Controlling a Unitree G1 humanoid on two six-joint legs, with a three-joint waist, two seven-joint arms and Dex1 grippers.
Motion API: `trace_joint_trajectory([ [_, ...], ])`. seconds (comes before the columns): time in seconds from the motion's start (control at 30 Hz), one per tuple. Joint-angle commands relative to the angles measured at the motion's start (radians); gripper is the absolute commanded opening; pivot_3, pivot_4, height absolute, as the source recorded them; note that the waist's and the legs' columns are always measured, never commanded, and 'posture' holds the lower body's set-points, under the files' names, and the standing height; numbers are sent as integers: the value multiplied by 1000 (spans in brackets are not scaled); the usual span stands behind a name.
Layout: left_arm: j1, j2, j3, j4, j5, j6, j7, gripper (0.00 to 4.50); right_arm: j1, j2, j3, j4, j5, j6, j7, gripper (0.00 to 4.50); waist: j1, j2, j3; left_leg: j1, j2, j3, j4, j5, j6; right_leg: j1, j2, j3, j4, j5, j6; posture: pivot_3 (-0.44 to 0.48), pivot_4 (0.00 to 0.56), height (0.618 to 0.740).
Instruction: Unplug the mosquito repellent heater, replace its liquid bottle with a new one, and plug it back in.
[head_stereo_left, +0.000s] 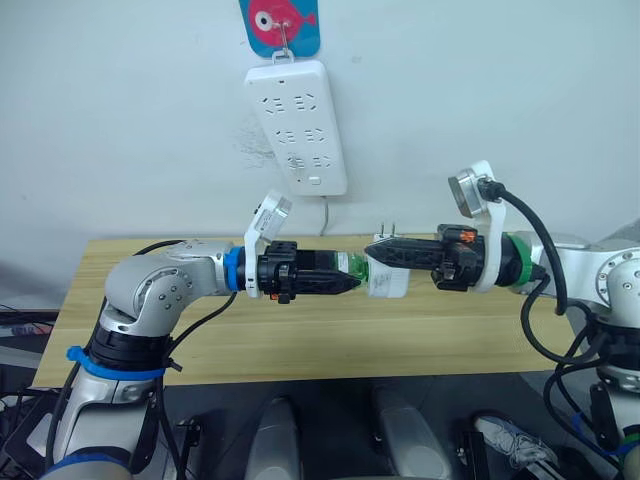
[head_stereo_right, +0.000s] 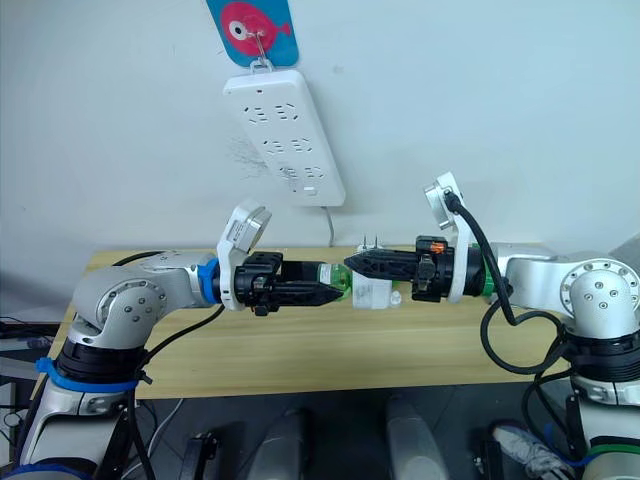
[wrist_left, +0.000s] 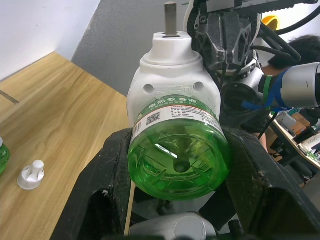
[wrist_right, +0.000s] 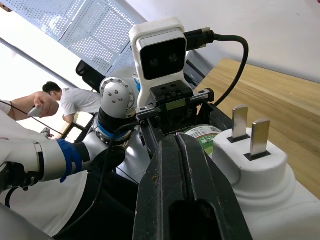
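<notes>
The mosquito repellent heater (head_stereo_left: 388, 284) is a white unit held in the air above the table, prongs pointing up, with a green liquid bottle (head_stereo_left: 351, 266) fitted in it. My left gripper (head_stereo_left: 345, 283) is shut on that bottle (wrist_left: 177, 157), one finger (wrist_left: 107, 190) on each side, and the heater (wrist_left: 172, 80) sits beyond it. My right gripper (head_stereo_left: 374, 248) reaches in from the right. In the right wrist view its fingers (wrist_right: 170, 180) lie pressed together, shut, with the heater (wrist_right: 255, 170) against their side rather than between them.
A long white power strip (head_stereo_left: 298, 125) hangs on the wall above the wooden table (head_stereo_left: 300, 345). A small white cap (wrist_left: 31, 175) and part of another green bottle (wrist_left: 2, 150) lie on the tabletop. A person (wrist_right: 60, 102) stands in the background.
</notes>
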Motion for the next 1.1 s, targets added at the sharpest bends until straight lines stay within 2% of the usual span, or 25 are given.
trace_joint_trajectory([
  [0.03, -7, -12, -5, -99, -57, -10, -73, 2303, -2, -7, -19, 34, -48, -20, -54, 0, 0, 0, 0, 0, 0, 0, 0, 0, 0, 0, 0, 0, 0, 0, 0, -152, 225, 740],
  [0.3, 15, -31, 18, -39, -33, -13, -27, 2303, 8, -27, -91, 0, 7, -65, -88, 0, 0, 0, 0, 0, 0, 0, 0, 0, 0, 0, 0, 0, 0, 0, 0, -164, 227, 740],
  [0.43, 20, -103, 84, 5, -97, 34, 65, 2303, 65, -20, -197, -40, 117, -171, -190, 0, 1, 0, 0, -1, 0, 0, 0, 0, 0, 0, 0, 0, -1, 0, 0, -184, 227, 740],
  [0.57, 2, -219, 168, 53, -210, 102, 228, 2303, 232, 22, -303, -170, 188, -319, -341, 1264, 4, 0, 0, -2, 0, -1, 1, 0, 0, 0, 0, 0, -1, 0, 0, -204, 227, 740],
  [0.67, -8, -292, 229, 103, -282, 132, 354, 2303, 331, 71, -337, -255, 172, -413, -411, 2349, 0, 0, -1, -2, 0, 0, 1, 0, 0, 0, 0, 0, 0, 0, 0, -218, 228, 740],
  [0.77, -24, -368, 292, 160, -407, 163, 496, 2303, 429, 140, -325, -336, 102, -490, -452, 3574, -14, 1, -1, -1, 0, 0, 1, 0, 0, 0, 0, 1, 1, 0, 0, -232, 229, 740],
  [0.87, -38, -426, 328, 206, -531, 181, 619, 2303, 498, 244, -267, -387, 17, -566, -496, 4479, -23, 1, -2, -1, 0, -1, 0, 0, 0, 0, 1, 0, 1, 0, 0, -246, 228, 740],
  [1.1, -48, -469, 347, 253, -769, 157, 831, 2303, 524, 382, -154, -424, -94, -643, -530, 4500, -44, 2, -4, -1, 0, 0, 1, 0, 0, 0, 0, 1, 1, 0, 0, -262, 226, 740],
])
